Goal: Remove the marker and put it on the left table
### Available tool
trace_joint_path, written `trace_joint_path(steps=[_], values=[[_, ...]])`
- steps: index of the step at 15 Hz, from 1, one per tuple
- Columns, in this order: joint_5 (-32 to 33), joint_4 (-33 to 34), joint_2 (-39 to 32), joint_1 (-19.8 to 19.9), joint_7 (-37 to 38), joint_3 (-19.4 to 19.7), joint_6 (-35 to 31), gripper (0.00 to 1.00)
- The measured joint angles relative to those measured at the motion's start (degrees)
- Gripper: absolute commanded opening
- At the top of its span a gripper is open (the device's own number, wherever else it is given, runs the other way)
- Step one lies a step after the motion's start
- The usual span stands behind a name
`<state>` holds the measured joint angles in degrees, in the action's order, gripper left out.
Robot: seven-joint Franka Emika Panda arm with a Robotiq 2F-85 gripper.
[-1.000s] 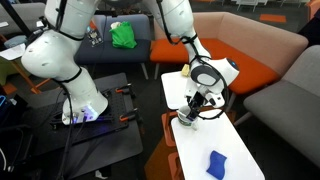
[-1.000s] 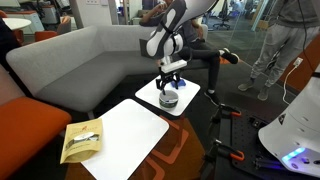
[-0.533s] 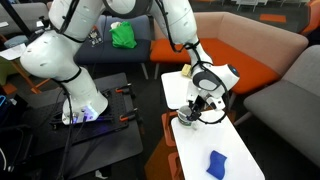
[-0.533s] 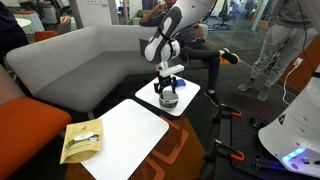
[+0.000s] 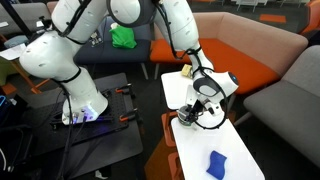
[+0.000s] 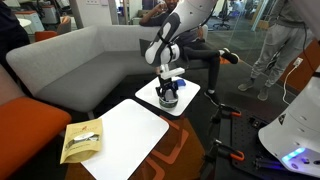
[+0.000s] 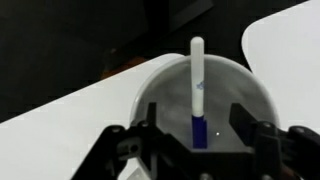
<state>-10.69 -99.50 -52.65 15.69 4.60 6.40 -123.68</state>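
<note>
- A gray sofa curves along the far right in an exterior view; an orange sofa sits far left in an exterior view.
- The white robot arm bends down from above to the tables in both exterior views.
- 2 white-topped tables stand just beside each other. The longer table carries the mug. The left table, squarish with rounded corners and an orange-brown frame, is the near 1 in that exterior view.
- A yellow packet lies at the left edge of the left table; I cannot tell whether it rests on the top.
- A flat blue pad lies on the near end of the longer table, well apart from the mug.
- The mug stands upright on the longer table, near the gap between the 2 tables.
- The claw hangs directly over the mug, low at its rim. It is released: its 2 dark fingers are spread wide, 1 on each side of the marker, and neither touches it.
- The marker stands inside the mug, between the fingers. Its lower part is dark blue, its upper part is white, and the top rises above the rim.
</note>
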Motion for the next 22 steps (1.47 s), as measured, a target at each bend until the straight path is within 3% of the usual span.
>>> trace_joint_path(steps=[1, 3, 4, 5, 8, 9, 10, 12, 22], values=[[-0.2, 0.4, -0.3, 0.3, -0.4, -0.2, 0.7, 0.52], [-0.7, 1.3, -1.0, 0.6, -1.1, -0.2, 2.2, 0.47], [-0.8, 1.6, -1.2, 0.8, -1.2, -0.3, 2.9, 0.38], [-0.8, 2.0, -1.5, 1.0, -1.2, -0.3, 3.6, 0.43], [-0.9, 2.9, -1.9, 1.4, -1.2, -0.3, 5.4, 0.37], [-0.9, 3.1, -2.0, 1.5, -1.2, -0.3, 5.7, 0.28], [-0.9, 3.3, -2.1, 1.6, -1.2, -0.3, 5.9, 0.12], [-1.0, 3.5, -2.2, 1.8, -1.2, -0.3, 5.9, 0.00], [-2.0, 3.7, -1.2, 3.1, -2.2, -0.2, 5.9, 0.03]])
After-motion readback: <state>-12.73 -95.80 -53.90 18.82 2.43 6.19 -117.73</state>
